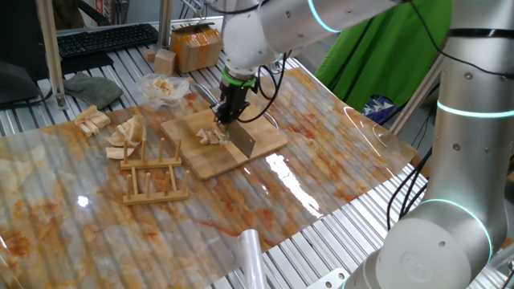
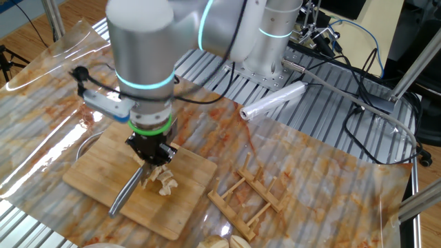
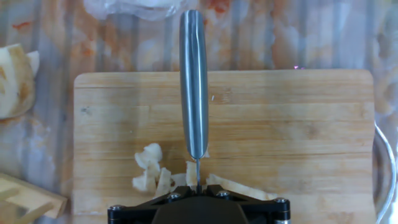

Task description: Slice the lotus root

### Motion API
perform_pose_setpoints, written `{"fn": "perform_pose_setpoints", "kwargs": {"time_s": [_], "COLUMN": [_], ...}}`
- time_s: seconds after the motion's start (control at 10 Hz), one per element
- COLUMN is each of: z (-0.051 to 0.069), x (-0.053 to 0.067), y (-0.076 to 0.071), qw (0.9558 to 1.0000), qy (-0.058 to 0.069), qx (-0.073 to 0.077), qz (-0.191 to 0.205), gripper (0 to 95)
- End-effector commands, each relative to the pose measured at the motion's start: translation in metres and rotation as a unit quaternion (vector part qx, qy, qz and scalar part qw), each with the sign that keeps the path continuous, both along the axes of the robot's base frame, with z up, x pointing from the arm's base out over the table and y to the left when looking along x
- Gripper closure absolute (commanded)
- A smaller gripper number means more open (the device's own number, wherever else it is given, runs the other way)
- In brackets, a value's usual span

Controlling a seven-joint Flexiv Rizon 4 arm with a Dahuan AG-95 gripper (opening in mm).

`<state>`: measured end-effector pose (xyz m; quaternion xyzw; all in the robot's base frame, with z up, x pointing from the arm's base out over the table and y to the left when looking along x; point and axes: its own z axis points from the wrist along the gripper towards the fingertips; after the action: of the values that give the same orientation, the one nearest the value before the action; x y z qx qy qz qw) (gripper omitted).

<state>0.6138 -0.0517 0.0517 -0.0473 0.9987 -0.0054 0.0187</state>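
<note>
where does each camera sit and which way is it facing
One fixed view: raised beyond a table corner, looking down across the marbled table at the rectangular wooden cutting board; white arm links and the black claw show.
The other fixed view: raised on the opposite side, facing the arm's base; arm and claw fill the middle.
Hand view: on the hand, looking straight down at the steel knife; only the claw's black edge shows.
All three share the board, the knife and the cream-coloured cut lotus root bits.

Marbled table: cutting board, wooden rack, tan wedges.
</note>
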Motion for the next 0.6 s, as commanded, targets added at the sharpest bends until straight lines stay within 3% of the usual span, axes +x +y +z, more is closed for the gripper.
{"fn": "perform_pose_setpoints", "kwargs": {"time_s": [0.1,0.4,0.6], "z": [0.019,0.027,0.025], "x": [-0.007,-0.008,-0.006], "y": [-0.003,-0.007,-0.017], "qw": [0.9999,0.9999,0.9998], "qy": [0.012,0.014,0.013], "qx": [-0.001,0.0,-0.002], "qz": [-0.002,0.002,0.016], "gripper": [95.0,95.0,95.0]}}
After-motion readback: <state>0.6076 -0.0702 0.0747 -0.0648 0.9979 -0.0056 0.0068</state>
